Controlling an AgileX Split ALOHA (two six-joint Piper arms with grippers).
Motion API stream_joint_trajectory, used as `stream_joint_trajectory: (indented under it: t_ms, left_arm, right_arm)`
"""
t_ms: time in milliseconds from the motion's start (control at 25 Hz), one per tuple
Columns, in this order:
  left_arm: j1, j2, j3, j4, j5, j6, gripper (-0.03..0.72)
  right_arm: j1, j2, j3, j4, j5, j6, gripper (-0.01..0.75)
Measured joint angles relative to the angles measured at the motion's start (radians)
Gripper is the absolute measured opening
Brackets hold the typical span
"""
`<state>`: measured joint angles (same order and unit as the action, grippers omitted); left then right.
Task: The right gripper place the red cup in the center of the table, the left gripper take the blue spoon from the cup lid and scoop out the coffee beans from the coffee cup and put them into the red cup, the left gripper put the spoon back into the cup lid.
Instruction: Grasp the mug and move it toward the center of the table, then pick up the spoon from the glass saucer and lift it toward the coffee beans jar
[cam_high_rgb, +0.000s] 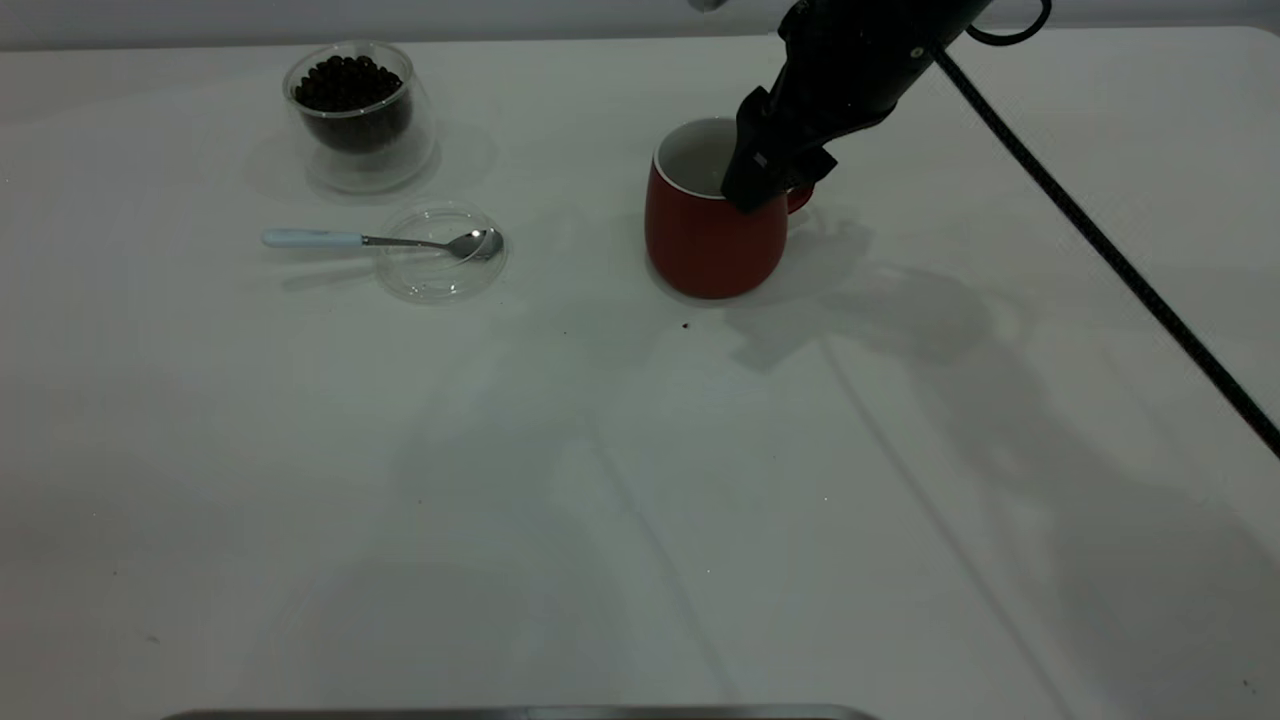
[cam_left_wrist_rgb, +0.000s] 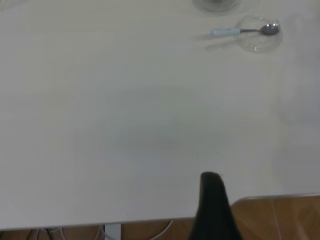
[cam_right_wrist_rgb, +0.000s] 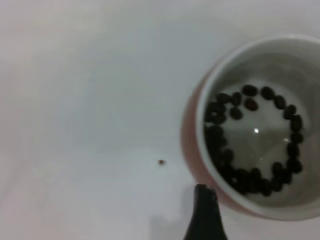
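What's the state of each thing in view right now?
red cup: upright near table centre, some beans ringing its bottom.
coffee cup: upright, holding coffee beans.
cup lid: flat on the table.
blue spoon: lying with its bowl in the lid, handle sticking out.
right gripper: at the red cup's rim, handle side.
left gripper: hovering by the table edge, away from everything.

Matte black angular right arm (cam_high_rgb: 850, 70) with wedge-shaped tool (cam_high_rgb: 765, 180), trailing braided black cable (cam_high_rgb: 1100, 240)
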<state>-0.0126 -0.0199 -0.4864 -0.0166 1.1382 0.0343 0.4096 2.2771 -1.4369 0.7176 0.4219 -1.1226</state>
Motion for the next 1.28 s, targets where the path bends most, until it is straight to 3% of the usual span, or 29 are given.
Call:
stream_joint_trajectory:
  t_ms: [240,640,840,1280]
  left_arm:
    - [0.000,0.000,0.000,0.000,0.000,0.000,0.588]
    - [0.000,0.000,0.000,0.000,0.000,0.000,0.588]
    - [0.000,0.000,0.000,0.000,0.000,0.000,0.588]
    - [0.000,0.000,0.000,0.000,0.000,0.000,0.588]
  right_arm:
    - [-0.077,-0.188,0.000,-0.097,0.225,0.109,0.610]
    - [-0.111,-0.566,0.001,-0.608,0.763,0.745,0.595]
    - [-0.112,-0.779,0.097,-0.692,0.795,0.925,0.590]
    - [-0.112,-1.299,0.503,-0.730,0.812,0.939,0.589]
